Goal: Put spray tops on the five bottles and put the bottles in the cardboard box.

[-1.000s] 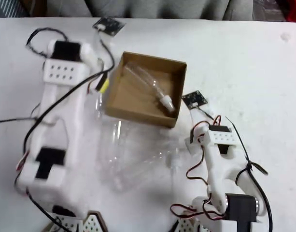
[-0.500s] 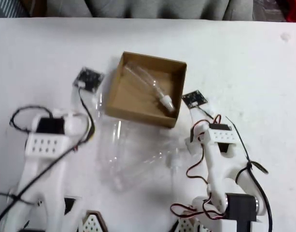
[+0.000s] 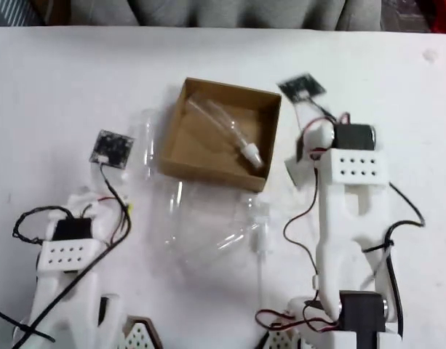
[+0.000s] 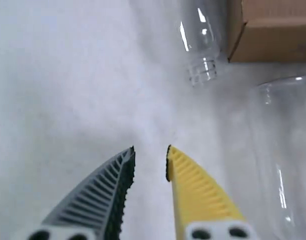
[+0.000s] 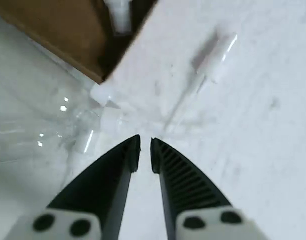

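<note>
The brown box (image 3: 180, 142) sits in the middle of the white table (image 3: 397, 87), a bit nearer the far edge. One clear bottle (image 3: 215, 120) with a white top on it lies slanted inside the box. Another bottle (image 3: 145, 142) with no top lies just beside the box's left wall. More bottles (image 3: 197, 233) lie in a heap at the front side of the box, and a loose spray top (image 3: 261, 225) lies by them. The left claw (image 4: 150, 150) hangs over bare table on the left side, near the open mouth of the bottle beside the box. Its gray and yellow fingers are a little apart and hold nothing. The right claw (image 5: 145, 141) is just off the box's front right corner, almost closed and empty.
</note>
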